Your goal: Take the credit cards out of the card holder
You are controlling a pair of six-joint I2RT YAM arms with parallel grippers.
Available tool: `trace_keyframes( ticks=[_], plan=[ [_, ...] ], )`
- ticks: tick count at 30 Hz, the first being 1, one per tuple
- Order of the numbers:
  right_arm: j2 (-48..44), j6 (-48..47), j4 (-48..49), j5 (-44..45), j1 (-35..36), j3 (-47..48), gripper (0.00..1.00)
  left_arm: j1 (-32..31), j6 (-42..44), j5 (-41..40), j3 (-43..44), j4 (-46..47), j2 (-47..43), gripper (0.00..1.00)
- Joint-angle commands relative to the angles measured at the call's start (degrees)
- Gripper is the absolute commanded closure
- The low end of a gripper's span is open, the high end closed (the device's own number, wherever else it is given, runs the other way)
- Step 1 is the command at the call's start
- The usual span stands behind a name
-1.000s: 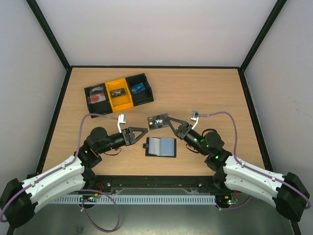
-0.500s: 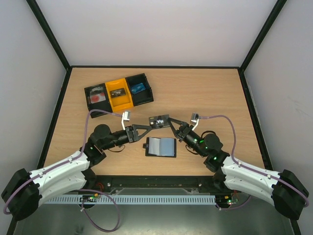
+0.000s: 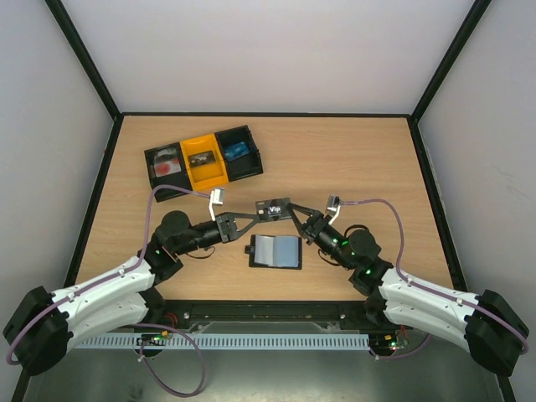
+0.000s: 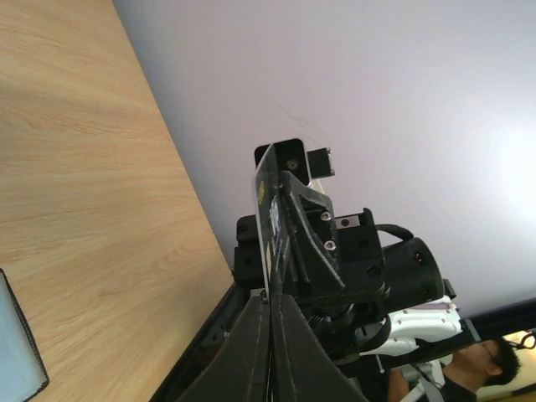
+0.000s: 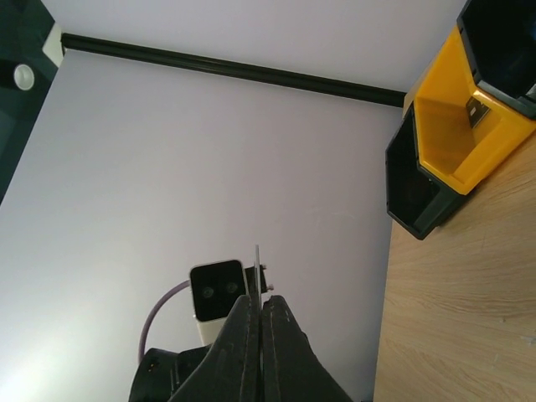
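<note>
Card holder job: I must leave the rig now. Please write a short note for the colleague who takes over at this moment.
Left gripper: shut on one end of the black VIP card.
Right gripper: shut on the other end; the card is held above the table between both arms.
Card holder: lies open on the table, nearer the arm bases than the card, untouched.
Done: one card is out.
To do: probably one gripper lets go so the other can set the card down; then check the pockets, as I cannot tell whether more cards are inside.
</note>
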Motion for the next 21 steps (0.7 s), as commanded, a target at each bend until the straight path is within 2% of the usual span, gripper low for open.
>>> trace_keyframes(
  ticks=[1,6,9,14,18,21],
  plan=[
    [-0.2,0.9,1.6,1.8,-0.1,-1.1,0.98,0.3,1.3,0.8,1.7,1.2,-0.2,0.97],
    [-0.3,0.8,1.1,1.7,0.0,-1.4,0.96,0.6,2.7,1.2,1.9,-0.6,-0.5,0.97],
    [-0.5,0.7,0.4,1.6,0.0,-1.7,0.89,0.9,3.0,1.8,1.7,-0.7,-0.5,0.97],
    [-2.4,-0.8,-4.1,3.3,-0.1,-2.0,0.59,2.4,5.1,1.5,1.3,-3.0,-0.5,0.97],
    [-6.7,-3.6,-10.1,4.8,-0.1,-2.2,0.30,5.2,5.7,3.4,1.0,-3.8,0.2,0.97],
    [-11.4,-6.7,-16.1,6.5,-0.1,-2.7,0.12,8.3,8.3,4.4,2.8,-9.6,-0.1,0.97]
  ],
)
